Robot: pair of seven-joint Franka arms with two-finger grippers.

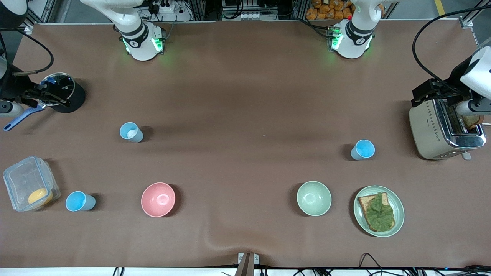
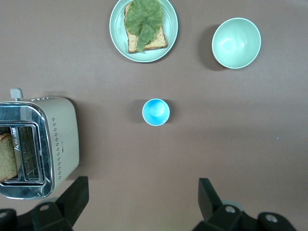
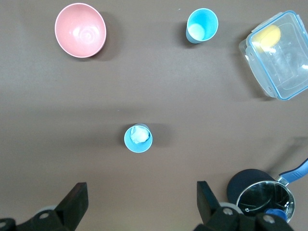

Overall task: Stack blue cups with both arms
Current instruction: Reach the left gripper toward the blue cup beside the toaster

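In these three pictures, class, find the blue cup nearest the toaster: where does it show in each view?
Front view: blue cup stands between the toaster and the pale green bowl.
Left wrist view: same cup, centre.
Right wrist view: not in it.
Shared landmark: the toaster.

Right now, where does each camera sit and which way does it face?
Front: high across the table, facing both arm bases; three cups.
Left wrist: straight down on the cup by the toaster; open left gripper shows.
Right wrist: straight down on two cups, pink bowl; open right gripper shows.
Shared: front and right wrist both show the pink bowl.
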